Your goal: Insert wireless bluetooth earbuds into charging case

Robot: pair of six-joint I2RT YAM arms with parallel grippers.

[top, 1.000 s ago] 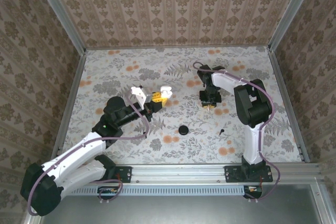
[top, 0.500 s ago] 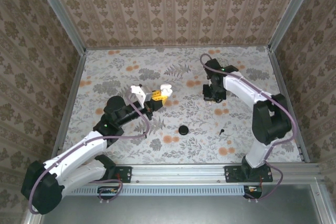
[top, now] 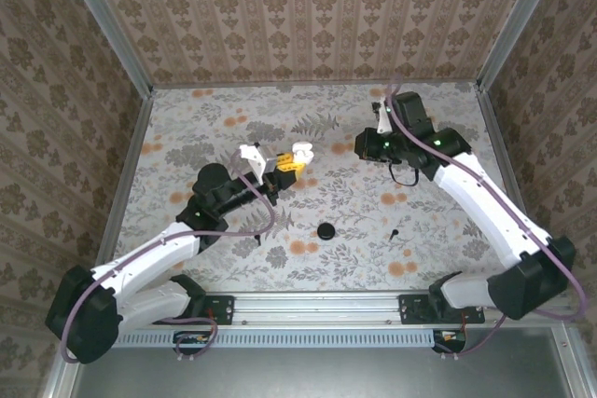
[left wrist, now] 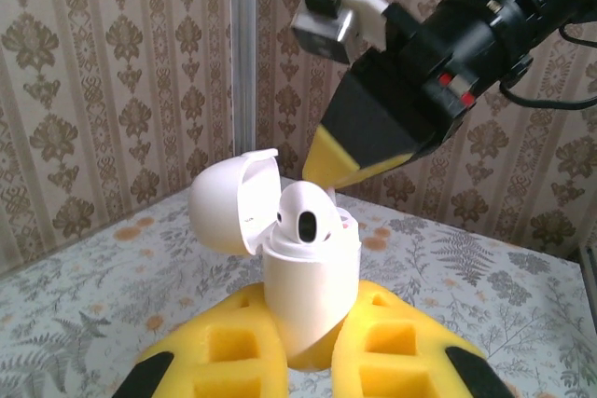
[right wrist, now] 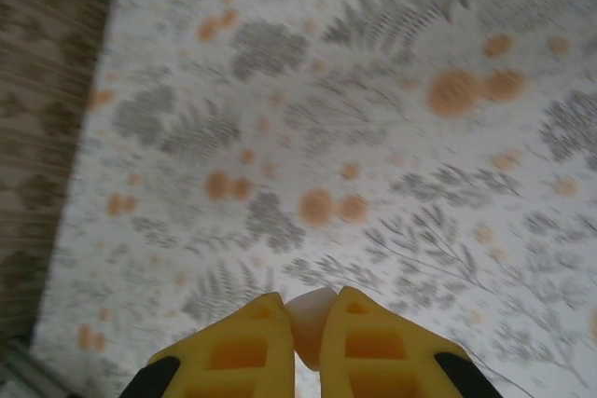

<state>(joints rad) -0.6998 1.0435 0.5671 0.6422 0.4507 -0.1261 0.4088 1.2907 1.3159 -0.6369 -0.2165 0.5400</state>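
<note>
My left gripper (left wrist: 312, 303) is shut on the white charging case (left wrist: 312, 277), which it holds upright above the table. The lid (left wrist: 233, 202) is swung open to the left, and one white earbud (left wrist: 308, 216) sits in the case. From above, the case (top: 300, 150) is left of centre at my left gripper (top: 287, 171). My right gripper (right wrist: 308, 297) is shut on a small white earbud (right wrist: 311, 325) and hangs high over the table. Its yellow fingers (left wrist: 340, 163) show just behind and above the open case.
A black round thing (top: 325, 230) and a small black piece (top: 395, 232) lie on the floral table (top: 233, 258) in front of the arms. Patterned walls with metal posts (top: 126, 53) enclose the table on three sides.
The right gripper shut on the white earbud at the table, lifted it and swung up and back. The left arm nudged the case slightly right.
</note>
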